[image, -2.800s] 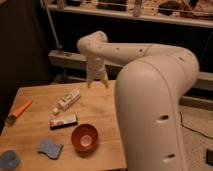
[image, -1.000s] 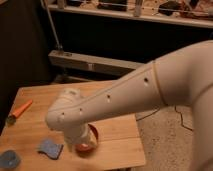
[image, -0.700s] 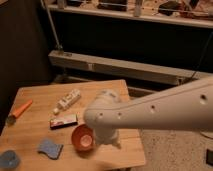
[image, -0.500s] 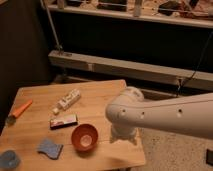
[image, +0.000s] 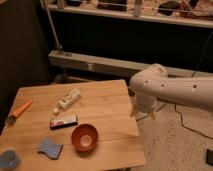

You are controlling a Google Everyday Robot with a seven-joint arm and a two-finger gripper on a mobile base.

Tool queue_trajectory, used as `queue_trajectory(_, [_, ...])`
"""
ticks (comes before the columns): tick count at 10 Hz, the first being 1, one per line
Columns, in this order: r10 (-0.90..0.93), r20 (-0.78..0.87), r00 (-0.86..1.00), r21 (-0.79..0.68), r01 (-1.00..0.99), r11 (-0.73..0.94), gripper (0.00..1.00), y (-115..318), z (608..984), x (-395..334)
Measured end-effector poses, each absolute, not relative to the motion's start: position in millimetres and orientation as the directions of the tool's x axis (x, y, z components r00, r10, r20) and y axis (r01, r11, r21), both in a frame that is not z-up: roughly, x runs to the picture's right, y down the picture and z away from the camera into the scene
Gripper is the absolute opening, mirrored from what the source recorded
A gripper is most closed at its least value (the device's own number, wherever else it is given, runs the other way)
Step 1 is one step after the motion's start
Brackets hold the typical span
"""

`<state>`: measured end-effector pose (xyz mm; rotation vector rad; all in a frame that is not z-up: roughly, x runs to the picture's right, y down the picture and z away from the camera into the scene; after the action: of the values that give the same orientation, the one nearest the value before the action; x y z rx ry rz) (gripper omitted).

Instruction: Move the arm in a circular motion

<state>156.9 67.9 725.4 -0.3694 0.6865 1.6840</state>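
Note:
The arm is off-white and thick, with small dark holes. It reaches in from the right edge and bends at a rounded joint. Its short pronged gripper hangs down at the tip, just off the right edge of the wooden table, above the floor. The gripper holds nothing that I can see.
On the table lie a reddish-brown bowl, a white bottle on its side, a dark snack bar, a blue sponge, a blue-grey disc and an orange-handled tool. A metal rail runs behind. Cables lie on the floor.
The arm has swept to the right, from over the bowl and the table's front to beyond the table's right edge, and its joint has risen. The objects on the table have not moved.

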Motion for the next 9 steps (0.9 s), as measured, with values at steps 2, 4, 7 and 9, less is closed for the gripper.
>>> queue_trajectory(2, [0.752,-0.622,-0.216,0.248,-0.966,-0.073,0.65,27,757,111])
queue_trajectory(4, [0.741,-0.654,-0.152,0.215,-0.977,-0.011,0.65,-9,784,33])
queue_trajectory(7, [0.713,-0.699,-0.052,0.137,-0.989,0.063,0.65,-20,795,-78])
queue_trajectory(9, [0.694,-0.72,0.002,0.097,-0.99,0.104,0.65,-11,791,-136])
